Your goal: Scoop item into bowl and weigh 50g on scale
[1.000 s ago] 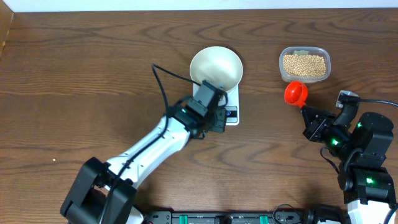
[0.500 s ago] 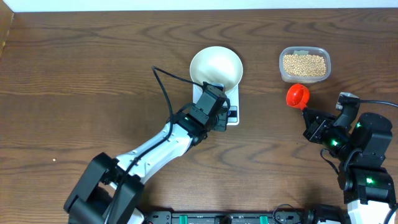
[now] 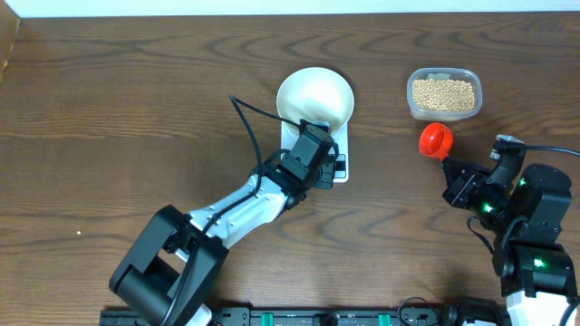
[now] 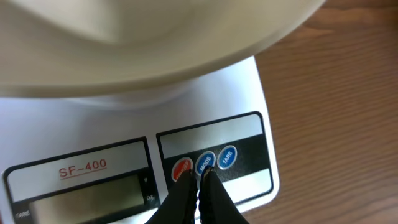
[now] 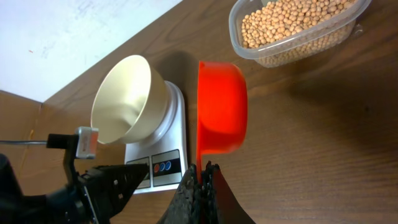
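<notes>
The white bowl stands on the white scale; both also show in the right wrist view, the bowl and the scale. My left gripper is shut and empty, its tips at the red and blue buttons of the scale, under the bowl. The LCD looks blank. My right gripper is shut on the handle of the red scoop, which looks empty. The scoop hangs just below the clear tub of tan beans, also seen from the right wrist.
The clear tub sits at the back right of the brown wooden table. A black cable loops off the left arm beside the bowl. The table's far edge meets a white wall.
My left gripper has moved forward over the scale's button panel. The right gripper and red scoop have shifted slightly right and toward me.
</notes>
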`<act>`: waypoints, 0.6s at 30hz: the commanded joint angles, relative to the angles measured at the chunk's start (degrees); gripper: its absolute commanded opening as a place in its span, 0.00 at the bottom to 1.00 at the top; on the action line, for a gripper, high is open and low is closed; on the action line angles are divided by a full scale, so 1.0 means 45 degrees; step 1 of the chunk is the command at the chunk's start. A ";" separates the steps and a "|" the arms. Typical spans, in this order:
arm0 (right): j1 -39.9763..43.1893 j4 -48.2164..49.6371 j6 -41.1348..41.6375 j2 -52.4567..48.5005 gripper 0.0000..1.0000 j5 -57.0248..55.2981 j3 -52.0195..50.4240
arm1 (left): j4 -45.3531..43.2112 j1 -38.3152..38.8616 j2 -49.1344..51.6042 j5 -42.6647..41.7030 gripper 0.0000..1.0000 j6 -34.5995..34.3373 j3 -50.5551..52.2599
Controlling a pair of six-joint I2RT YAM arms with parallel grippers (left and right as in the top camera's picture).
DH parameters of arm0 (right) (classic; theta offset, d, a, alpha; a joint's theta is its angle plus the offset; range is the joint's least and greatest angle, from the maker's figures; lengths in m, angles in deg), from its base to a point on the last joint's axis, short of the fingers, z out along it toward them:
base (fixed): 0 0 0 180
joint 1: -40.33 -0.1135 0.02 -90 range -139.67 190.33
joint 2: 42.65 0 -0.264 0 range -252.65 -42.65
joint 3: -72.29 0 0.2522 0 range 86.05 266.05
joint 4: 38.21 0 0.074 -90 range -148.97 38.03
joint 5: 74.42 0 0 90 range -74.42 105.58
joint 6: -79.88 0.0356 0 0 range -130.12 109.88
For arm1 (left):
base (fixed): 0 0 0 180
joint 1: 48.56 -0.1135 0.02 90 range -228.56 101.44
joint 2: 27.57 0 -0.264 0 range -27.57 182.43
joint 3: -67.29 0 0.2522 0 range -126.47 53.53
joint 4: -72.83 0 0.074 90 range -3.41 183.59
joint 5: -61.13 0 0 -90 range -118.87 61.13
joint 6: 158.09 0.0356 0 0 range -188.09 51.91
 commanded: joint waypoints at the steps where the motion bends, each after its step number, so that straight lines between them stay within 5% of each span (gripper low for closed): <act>1: 0.0063 -0.0053 -0.0306 0.0078 0.01 -0.0087 0.0170 | -0.0155 -0.0010 0.0291 0.0393 0.07 -0.0068 0.0063; 18: 0.0058 -0.0199 -0.0981 0.0078 0.01 -0.0180 0.0170 | -0.0359 -0.0005 0.0860 0.0967 0.07 0.0233 0.0063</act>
